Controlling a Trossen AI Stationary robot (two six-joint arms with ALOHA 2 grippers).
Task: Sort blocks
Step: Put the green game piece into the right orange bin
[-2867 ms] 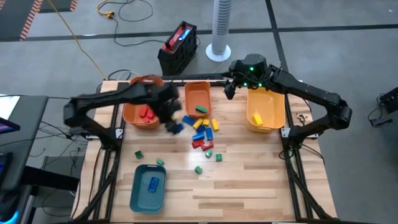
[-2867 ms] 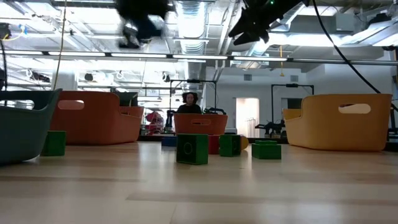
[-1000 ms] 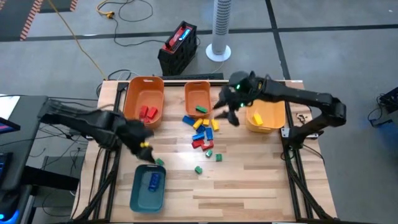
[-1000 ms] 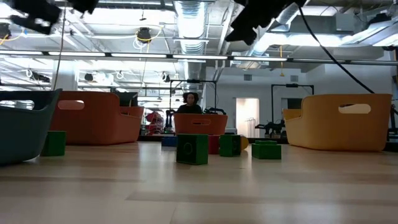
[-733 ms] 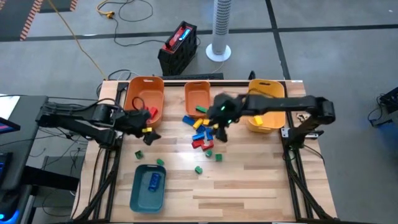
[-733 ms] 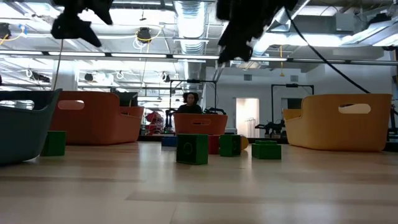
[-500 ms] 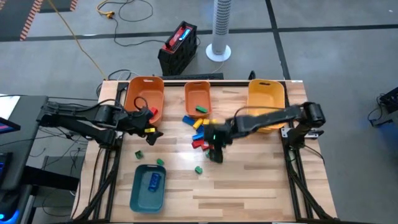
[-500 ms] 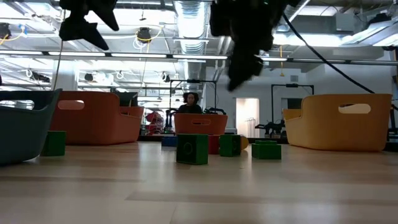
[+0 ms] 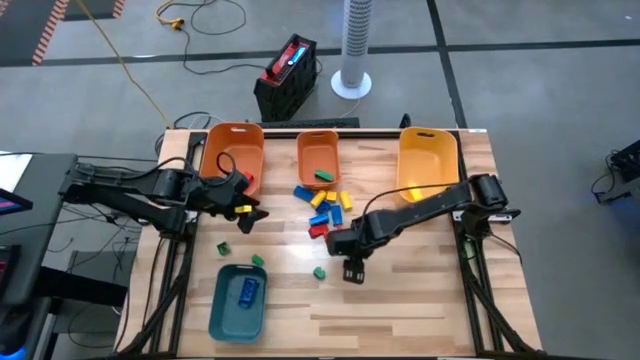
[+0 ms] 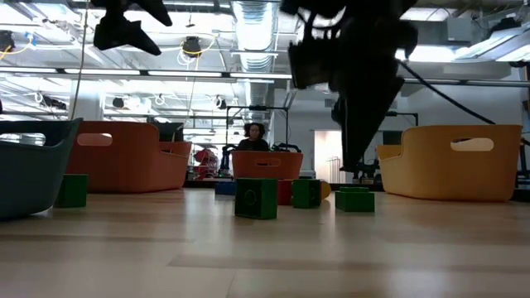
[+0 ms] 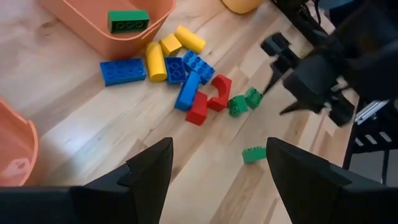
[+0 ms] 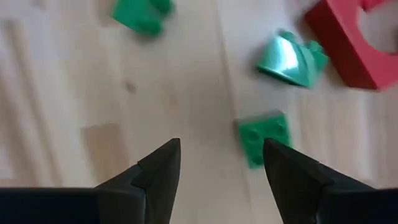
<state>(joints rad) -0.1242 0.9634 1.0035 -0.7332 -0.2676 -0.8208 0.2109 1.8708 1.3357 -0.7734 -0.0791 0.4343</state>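
The blocks lie loose in a pile (image 9: pixel 325 205) of blue, yellow and red at mid-table, with green ones (image 9: pixel 319 272) (image 9: pixel 222 248) scattered nearer. My right gripper (image 9: pixel 351 270) hangs open just above the table, near side of the pile. In its wrist view (image 12: pixel 221 146) a small green block (image 12: pixel 264 140) lies on the wood ahead of one finger, untouched. My left gripper (image 9: pixel 245 212) stands open and high beside the left orange bin (image 9: pixel 208 150), nothing between its fingers (image 11: pixel 217 146).
Red blocks lie in the left orange bin, a green one (image 9: pixel 324 176) in the middle orange bin (image 9: pixel 318 140), blue ones in the teal bin (image 9: pixel 222 300) near left. A yellow bin (image 9: pixel 428 160) stands far right. Bare wood stretches along the near right.
My right gripper has swung from beside the middle orange bin across the pile toward the table's near edge and come down close to the wood. My left gripper has drawn away from the teal bin toward the far edge, then held beside the left orange bin.
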